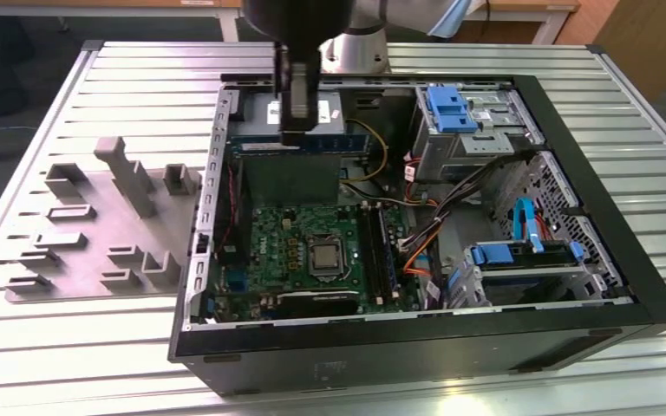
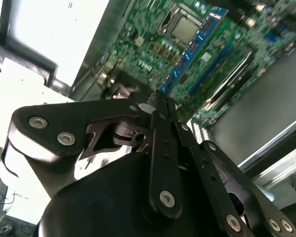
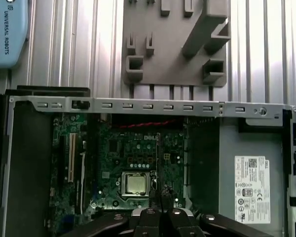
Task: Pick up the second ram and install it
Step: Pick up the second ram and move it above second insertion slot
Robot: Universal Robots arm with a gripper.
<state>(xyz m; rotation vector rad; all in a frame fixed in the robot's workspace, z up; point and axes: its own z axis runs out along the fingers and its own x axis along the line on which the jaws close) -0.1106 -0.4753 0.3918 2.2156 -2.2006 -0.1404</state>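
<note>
On the exterior view's left a grey fixture block (image 1: 101,225) lies on the slatted metal table (image 1: 79,338), just beside the open computer case (image 1: 426,347). Over the far part of the case the gripper (image 1: 294,134) hangs with its fingers (image 2: 163,148) pinched tight on the middle of the second ram (image 1: 339,141). The stick is held level and raised clear above the green motherboard (image 1: 298,251), one end toward the blue drive bracket (image 1: 447,108) on the right.
</note>
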